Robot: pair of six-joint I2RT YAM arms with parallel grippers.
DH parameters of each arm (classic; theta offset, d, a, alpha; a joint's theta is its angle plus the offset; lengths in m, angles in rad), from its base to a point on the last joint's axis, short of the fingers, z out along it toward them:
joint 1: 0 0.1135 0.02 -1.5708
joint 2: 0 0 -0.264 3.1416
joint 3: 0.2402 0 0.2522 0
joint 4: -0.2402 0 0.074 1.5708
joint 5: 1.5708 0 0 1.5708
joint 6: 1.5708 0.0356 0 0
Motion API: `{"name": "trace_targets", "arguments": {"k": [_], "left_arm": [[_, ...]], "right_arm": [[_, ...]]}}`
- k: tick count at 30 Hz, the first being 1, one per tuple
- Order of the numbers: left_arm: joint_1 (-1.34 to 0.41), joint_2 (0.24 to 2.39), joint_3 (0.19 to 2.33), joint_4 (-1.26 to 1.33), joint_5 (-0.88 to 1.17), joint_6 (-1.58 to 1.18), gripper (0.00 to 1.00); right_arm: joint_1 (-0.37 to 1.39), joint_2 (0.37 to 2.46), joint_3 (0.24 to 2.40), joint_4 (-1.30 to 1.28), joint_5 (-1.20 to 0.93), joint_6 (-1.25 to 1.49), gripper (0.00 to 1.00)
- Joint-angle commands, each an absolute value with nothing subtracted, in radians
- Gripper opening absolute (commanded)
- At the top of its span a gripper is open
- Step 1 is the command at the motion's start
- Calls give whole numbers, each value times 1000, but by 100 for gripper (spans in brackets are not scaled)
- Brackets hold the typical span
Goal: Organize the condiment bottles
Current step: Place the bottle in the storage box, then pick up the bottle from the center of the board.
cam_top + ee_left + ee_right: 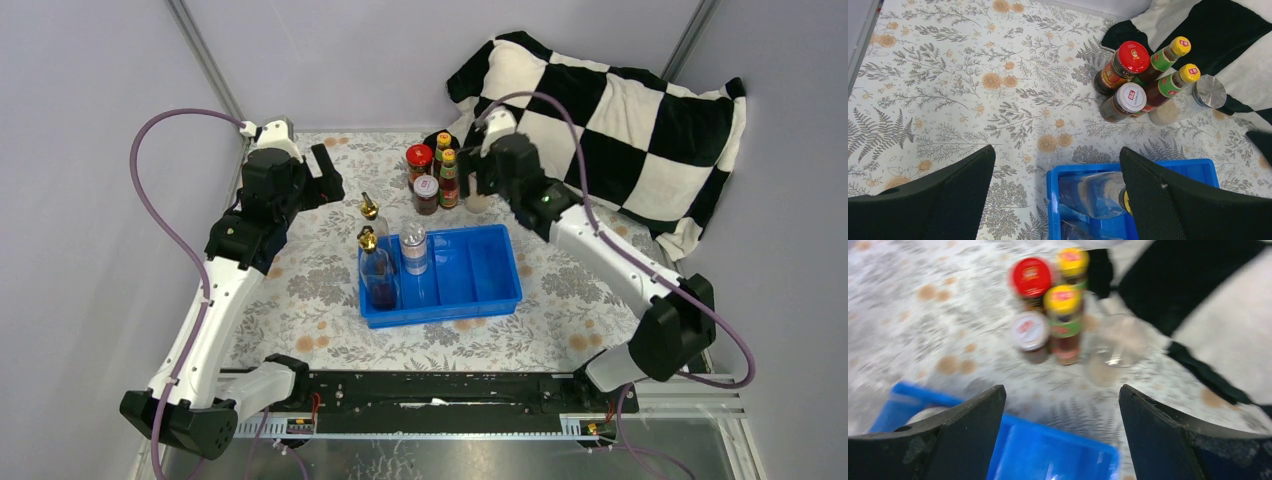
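Note:
Two clear gold-spouted bottles (pixel 378 270) (pixel 372 213) and a silver-lidded shaker (pixel 414 248) stand in the left part of the blue tray (pixel 490 298). Behind the tray stand a red-lidded jar (pixel 419 157), a white-lidded jar (pixel 426 192), two yellow-capped sauce bottles (pixel 449 170) (pixel 443 145) and a clear shaker (pixel 478 197). My left gripper (pixel 330 170) is open and empty, left of this group. My right gripper (pixel 475 165) is open and empty, still well above the clear shaker. The left wrist view shows the red lid (pixel 1133 57), both yellow caps (pixel 1189 72) and the shaker's silver lid (pixel 1210 91).
A black-and-white checkered pillow (pixel 620 110) lies at the back right, just behind the bottle group. The floral cloth (pixel 300 280) covers the table. The grey enclosure walls stand close at the left and the back.

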State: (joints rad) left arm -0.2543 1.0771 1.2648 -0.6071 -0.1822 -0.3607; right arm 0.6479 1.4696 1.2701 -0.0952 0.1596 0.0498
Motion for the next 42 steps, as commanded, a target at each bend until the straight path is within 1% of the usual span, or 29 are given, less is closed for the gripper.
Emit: {"name": "trace_targets", "arguments": {"k": [1, 5, 7, 9, 14, 18, 25, 29, 33, 37, 40, 42], "left_arm": [[-245, 1060, 1245, -555, -179, -351, 97], [-245, 1057, 1241, -554, -179, -349, 97], [-245, 1055, 1241, -555, -182, -343, 97], [-245, 1055, 1240, -555, -181, -342, 97], [-245, 1065, 1232, -545, -176, -337, 97], [-245, 1072, 1224, -537, -173, -337, 97], [-245, 1081, 1222, -530, -173, -337, 97], [-245, 1082, 1218, -527, -175, -337, 97], [-245, 1089, 1221, -527, -174, -337, 97], [-245, 1090, 1221, -526, -174, -337, 97], [-244, 1092, 1221, -524, -170, -340, 97], [-245, 1092, 1219, -521, -170, -341, 97]], "right_arm": [[538, 1575, 1406, -223, 211, 64, 91], [488, 1714, 1560, -316, 219, 59, 94], [465, 1755, 1587, -315, 179, 59, 95], [437, 1783, 1597, -296, 130, 64, 95], [396, 1849, 1637, -297, 101, 71, 95], [367, 1892, 1659, -285, 43, 72, 99], [362, 1935, 1682, -258, -73, 75, 100], [363, 1928, 1649, -220, -153, 89, 100], [364, 1943, 1652, -217, -159, 83, 99], [364, 1966, 1675, -240, -153, 71, 96], [364, 1981, 1685, -253, -133, 65, 90], [364, 1985, 1685, -260, -119, 63, 83]]}}
